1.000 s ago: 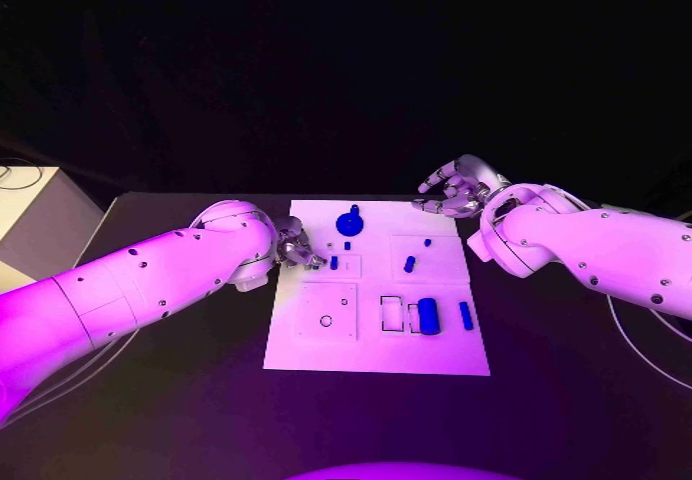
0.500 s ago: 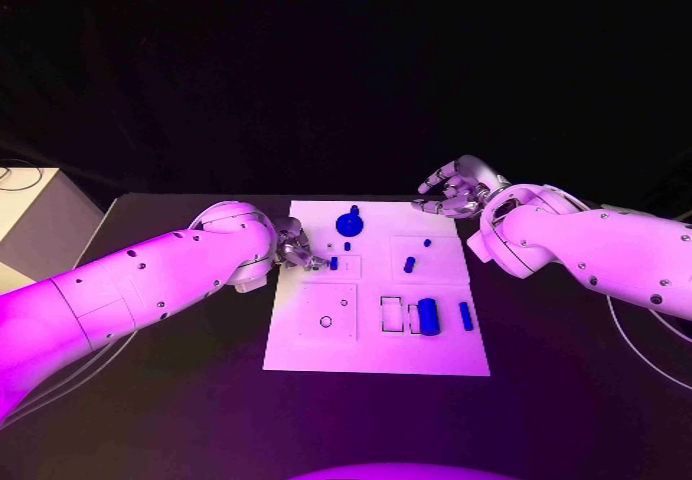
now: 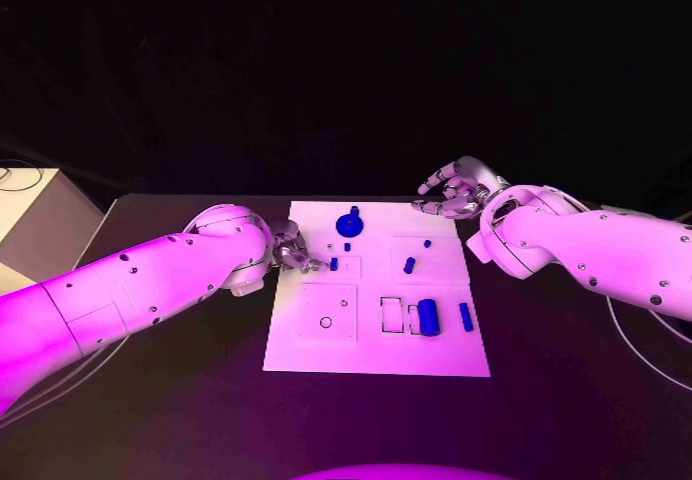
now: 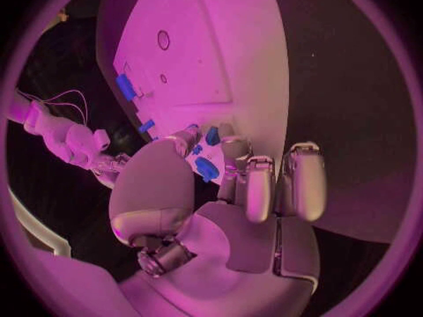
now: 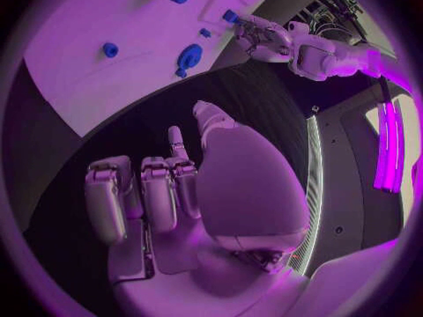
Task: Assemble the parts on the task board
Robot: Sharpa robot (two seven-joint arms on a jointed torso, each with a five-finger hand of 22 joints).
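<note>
Head view. The white task board point(image 3: 378, 340) lies in the middle of the black counter point(image 3: 188, 400), with blue parts spread over it. A round part with a stem point(image 3: 351, 222) sits near the far edge. A small peg point(image 3: 410, 264) stands in the right-hand square. A large cylinder point(image 3: 428, 316) lies beside a rectangular recess near the front, with a slim bar point(image 3: 466, 315) just to its right.

The left hand point(image 3: 293, 250) is at the board's left edge, its fingers gathered around a small blue peg point(image 3: 333, 263) that stands on the board. The left wrist view shows the fingertips point(image 4: 236, 149) close about small blue pieces; whether the peg is truly pinched or only touched cannot be told.

The right hand point(image 3: 450, 193) hovers off the board's far right corner. Its fingers point(image 5: 141, 190) are curled in and it holds nothing.

Step in hand, as judged: seating or taking up the small peg at the left of the board. The next move would call for a firm pinch and an upright peg aligned over its hole. The large cylinder and the bar look not yet placed.

Surroundings: the room behind the counter is dark, and a pale cabinet point(image 3: 32, 215) stands at the far left.
</note>
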